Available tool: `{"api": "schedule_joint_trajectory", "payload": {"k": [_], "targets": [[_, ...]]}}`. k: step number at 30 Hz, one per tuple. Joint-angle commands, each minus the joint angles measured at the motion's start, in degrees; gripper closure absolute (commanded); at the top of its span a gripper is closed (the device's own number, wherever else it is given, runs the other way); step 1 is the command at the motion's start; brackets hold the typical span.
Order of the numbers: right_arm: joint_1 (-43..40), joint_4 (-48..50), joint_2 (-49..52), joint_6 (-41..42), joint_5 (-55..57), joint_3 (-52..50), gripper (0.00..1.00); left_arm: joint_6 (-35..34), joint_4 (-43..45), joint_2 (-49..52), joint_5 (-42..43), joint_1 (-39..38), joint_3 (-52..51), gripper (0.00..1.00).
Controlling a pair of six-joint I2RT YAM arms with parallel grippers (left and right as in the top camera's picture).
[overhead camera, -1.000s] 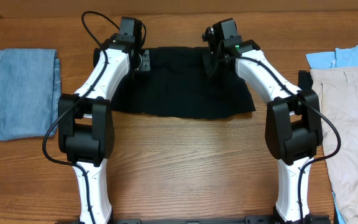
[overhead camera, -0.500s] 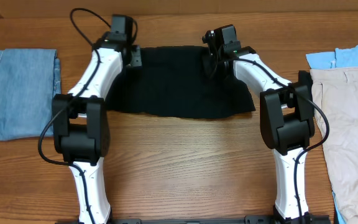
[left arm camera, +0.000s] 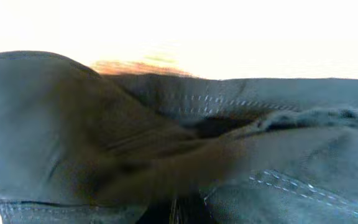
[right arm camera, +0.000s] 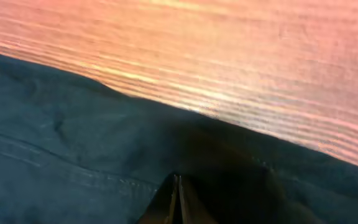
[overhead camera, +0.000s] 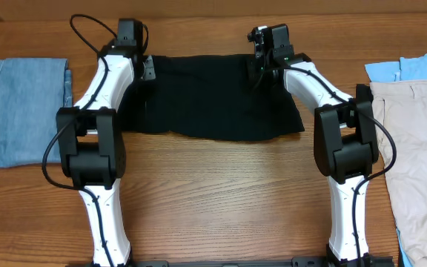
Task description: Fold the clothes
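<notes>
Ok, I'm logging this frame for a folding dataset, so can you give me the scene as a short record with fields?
garment in hand: black garment, spread on the table, far middle
left gripper: shut on its far left corner
right gripper: shut on its far edge, toward the right
left side: folded denim
right side: beige garment, light-blue piece at its far end
fold: not yet begun

1. The bare bench (overhead camera: 221, 193) lies open from 5 to 7 o'clock.
2. A denim garment (overhead camera: 21, 111) blocks 9 o'clock, and a beige garment (overhead camera: 414, 148) blocks 3 o'clock.
3. The black shorts (overhead camera: 213, 100) cover 12 o'clock.
</notes>
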Motion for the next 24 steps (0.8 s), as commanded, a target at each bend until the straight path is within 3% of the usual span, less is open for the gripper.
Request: {"api": "schedule_joint_trajectory", "payload": {"k": [1, 12, 15, 17, 20, 23, 24], "targets": [[-0.2, -0.6, -6.4, 0.0, -2.1, 2.4, 0.96, 1.1, -0.3, -7.7, -1.0, 0.0, 3.5, 0.91], [-1.5, -0.5, 0.7, 0.0, 6.3, 1.1, 0.96, 1.1, 0.0, 3.0, -1.4, 4.5, 1.5, 0.9], [-2.4, -0.8, 3.0, 0.0, 7.2, 1.1, 0.96, 1.1, -0.1, 3.0, -1.4, 5.7, 1.5, 0.9], [-2.4, -0.4, 2.6, 0.0, 7.1, 1.5, 0.96, 1.5, -0.1, 2.8, -1.2, 5.8, 1.9, 0.95], [-2.4, -1.3, -1.0, 0.6, 6.8, 5.4, 0.96, 3.0, -3.3, -0.7, -1.2, 5.1, 7.4, 0.95], [-2.4, -7.4, -10.2, 6.3, 6.7, 9.6, 0.77, 1.4, -9.1, -8.4, -0.7, 3.6, 16.0, 0.86], [-2.4, -9.3, -12.9, 6.3, 6.8, 9.6, 0.7, 0.8, -10.2, -10.2, 0.1, 3.3, 17.2, 0.75]]}}
